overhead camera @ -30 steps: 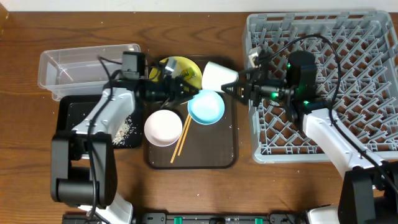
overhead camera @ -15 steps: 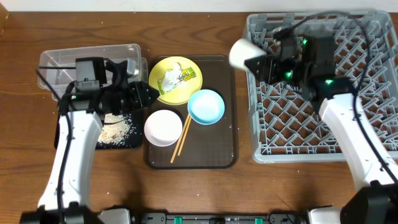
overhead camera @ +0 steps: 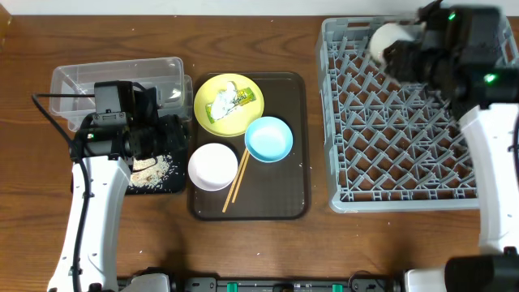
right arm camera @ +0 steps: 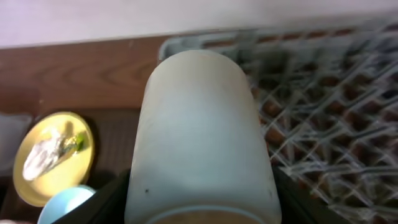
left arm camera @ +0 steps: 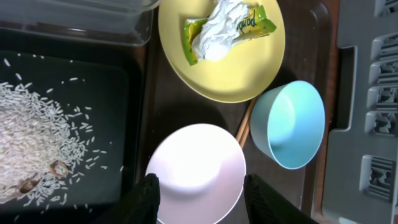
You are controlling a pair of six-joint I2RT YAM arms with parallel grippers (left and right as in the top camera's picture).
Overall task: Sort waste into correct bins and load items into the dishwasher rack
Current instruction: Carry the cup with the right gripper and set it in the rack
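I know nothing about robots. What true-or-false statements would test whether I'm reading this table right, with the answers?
1. The right hand holds the pale cup over the grey rack. True.
2. The rice lies scattered on the black tray. True.
3. The snack wrapper lies on the black tray too. False: it lies on the yellow plate.
4. The blue bowl sits in the grey rack. False: it is on the brown tray, beside the white bowl.
5. The left hand holds the chopsticks. False: that hand is open and empty; the chopsticks lie on the brown tray.
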